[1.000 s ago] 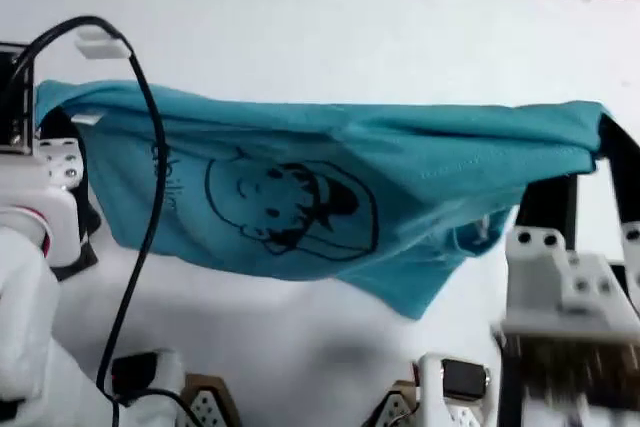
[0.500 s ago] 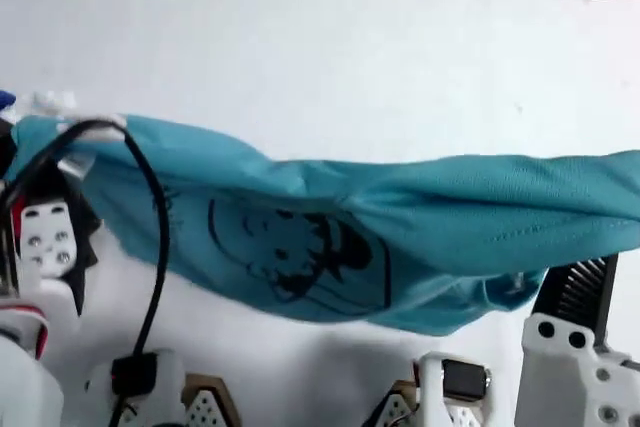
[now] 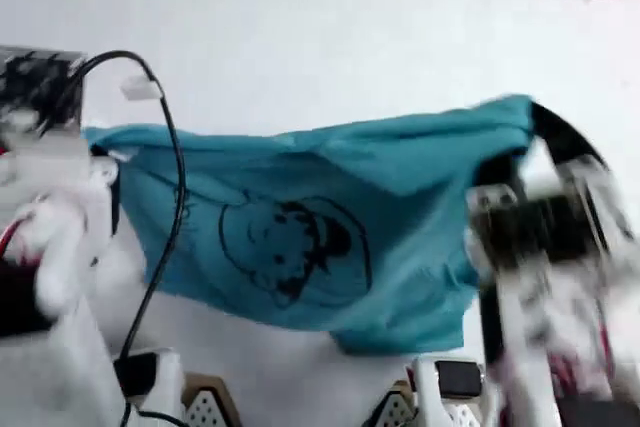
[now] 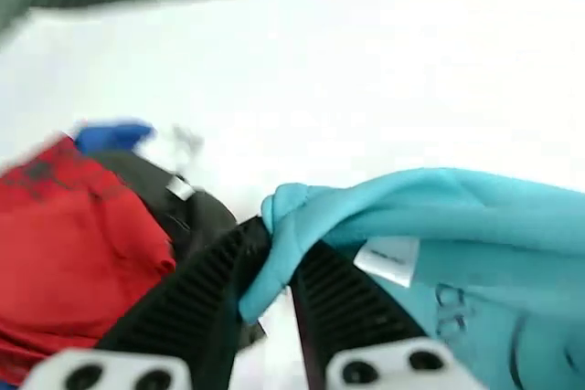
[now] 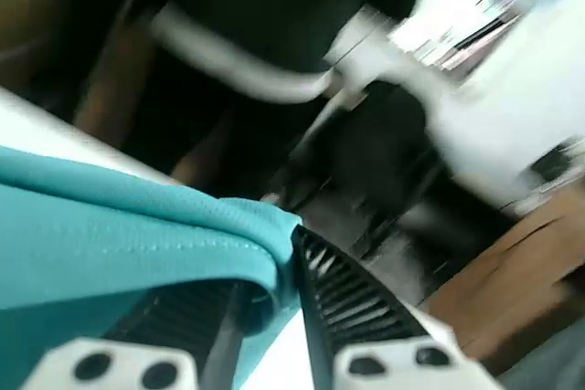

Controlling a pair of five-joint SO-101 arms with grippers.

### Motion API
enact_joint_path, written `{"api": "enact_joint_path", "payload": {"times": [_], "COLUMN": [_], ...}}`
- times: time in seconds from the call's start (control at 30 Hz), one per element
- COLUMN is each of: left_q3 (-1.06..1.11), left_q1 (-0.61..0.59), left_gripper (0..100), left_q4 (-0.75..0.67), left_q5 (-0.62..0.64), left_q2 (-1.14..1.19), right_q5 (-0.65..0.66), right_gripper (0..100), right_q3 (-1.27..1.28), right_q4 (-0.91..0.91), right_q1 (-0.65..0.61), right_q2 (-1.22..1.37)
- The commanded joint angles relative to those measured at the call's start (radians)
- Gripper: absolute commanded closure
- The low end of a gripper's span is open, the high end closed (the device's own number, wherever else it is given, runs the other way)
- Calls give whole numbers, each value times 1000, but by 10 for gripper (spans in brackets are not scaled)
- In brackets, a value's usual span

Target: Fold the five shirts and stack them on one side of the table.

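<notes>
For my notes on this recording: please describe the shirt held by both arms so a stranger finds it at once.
Above the white table, a shirt hangs stretched between the left pincer and right pincer. It is teal with a black cartoon face, unlike the red garment nearby.

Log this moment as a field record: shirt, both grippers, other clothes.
teal shirt: cartoon face print showing, spread between both grippers
left gripper: shut on one corner of the teal shirt
right gripper: shut on the teal shirt's opposite edge
other clothes: red garment and black garment on the table beyond the left gripper
</notes>
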Motion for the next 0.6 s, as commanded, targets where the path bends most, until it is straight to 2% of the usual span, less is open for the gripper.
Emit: {"api": "enact_joint_path", "payload": {"times": [0.0,0.13,0.27,0.4,0.57], "left_q3": [120,174,94,-142,-539], "left_q1": [8,9,9,9,11], "left_gripper": [975,975,975,975,975], "left_q4": [-130,-245,-334,-327,-206], "left_q5": [-2,-2,0,0,-2], "left_q2": [-8,101,305,537,813], "right_q5": [-37,-37,-35,-35,-35], "right_gripper": [980,980,980,980,980], "right_q3": [218,371,384,284,91], "right_q4": [-150,-317,-418,-463,-460], "right_q1": [-18,-12,-12,-12,-12], "right_q2": [44,116,242,380,544]}}
